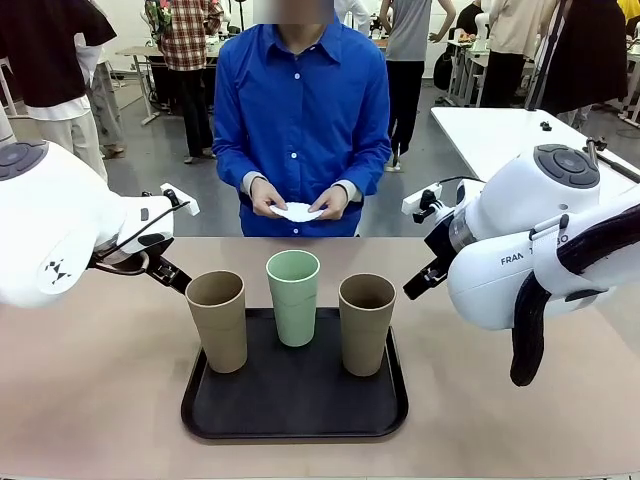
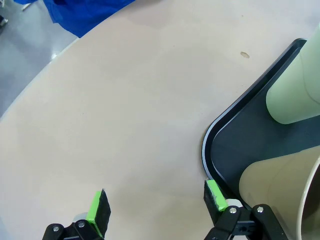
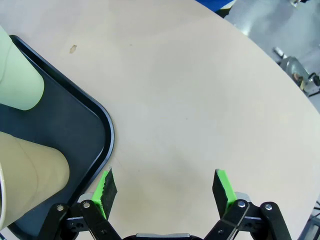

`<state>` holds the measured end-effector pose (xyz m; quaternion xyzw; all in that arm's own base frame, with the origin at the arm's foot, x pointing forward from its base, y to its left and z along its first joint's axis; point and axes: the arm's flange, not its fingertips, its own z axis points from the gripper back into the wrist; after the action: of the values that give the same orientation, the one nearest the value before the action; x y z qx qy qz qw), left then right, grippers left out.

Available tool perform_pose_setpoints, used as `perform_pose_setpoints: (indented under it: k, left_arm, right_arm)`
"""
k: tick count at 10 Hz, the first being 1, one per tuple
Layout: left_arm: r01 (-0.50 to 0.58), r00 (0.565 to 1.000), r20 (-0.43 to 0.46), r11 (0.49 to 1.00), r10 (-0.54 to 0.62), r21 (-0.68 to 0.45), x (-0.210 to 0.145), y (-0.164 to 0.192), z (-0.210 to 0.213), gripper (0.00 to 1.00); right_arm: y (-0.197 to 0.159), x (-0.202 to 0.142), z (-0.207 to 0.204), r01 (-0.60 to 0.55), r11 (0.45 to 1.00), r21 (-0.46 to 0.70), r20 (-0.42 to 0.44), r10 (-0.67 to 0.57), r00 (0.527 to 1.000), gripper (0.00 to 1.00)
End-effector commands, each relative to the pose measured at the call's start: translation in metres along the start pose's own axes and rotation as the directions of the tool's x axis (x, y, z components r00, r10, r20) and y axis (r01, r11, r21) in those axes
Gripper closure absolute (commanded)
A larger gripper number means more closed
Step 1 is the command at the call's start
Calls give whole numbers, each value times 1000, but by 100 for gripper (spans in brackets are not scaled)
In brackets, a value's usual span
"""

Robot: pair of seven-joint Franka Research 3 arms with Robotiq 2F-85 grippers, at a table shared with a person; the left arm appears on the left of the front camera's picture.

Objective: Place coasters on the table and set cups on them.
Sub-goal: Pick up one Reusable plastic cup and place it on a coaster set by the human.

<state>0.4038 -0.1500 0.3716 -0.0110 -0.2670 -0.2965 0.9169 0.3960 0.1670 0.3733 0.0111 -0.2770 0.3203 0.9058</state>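
Looks like a shared robotics lab tbh: grey floor (image 1: pixel 165 165), white worktable (image 1: pixel 500 135), people (image 1: pixel 190 50) standing far beyond the left gripper (image 2: pixel 156 197).

coasters (image 1: pixel 297 211): count hidden in hands (image 1: pixel 268 198); tan cup (image 2: pixel 275 200): cropped at edge

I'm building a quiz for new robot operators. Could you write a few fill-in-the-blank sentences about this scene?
1. The number of cups standing on the black tray is ____.
2. The middle cup, between the two tan ones, is ____ in colour.
3. The coasters in the person's hands are ____ in colour.
4. The left gripper and the right gripper both hover over the table with their jaws ____.

Missing words: three; green; white; open.
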Motion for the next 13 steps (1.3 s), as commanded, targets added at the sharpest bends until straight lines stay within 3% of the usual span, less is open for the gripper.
perform_pose_setpoints:
  k: [1,7,8,11,13]
  left_arm:
    - [0,1000,0,1000,0,0,0,0,0,0]
    - [0,1000,0,1000,0,0,0,0,0,0]
    - [15,999,-34,1000,-14,25,7,13,5,0]
    - [50,998,44,999,-50,-15,9,25,77,0]
    - [55,998,3,996,-55,-69,-10,20,117,0]
  right_arm:
    - [0,0,0,0,1000,0,0,0,1000,0]
    - [0,0,0,0,1000,0,0,0,1000,0]
    - [-1,7,10,5,997,76,6,-6,1000,0]
    - [8,7,90,-20,999,31,-49,21,999,0]
    - [27,-5,138,-21,997,-81,-163,7,987,0]
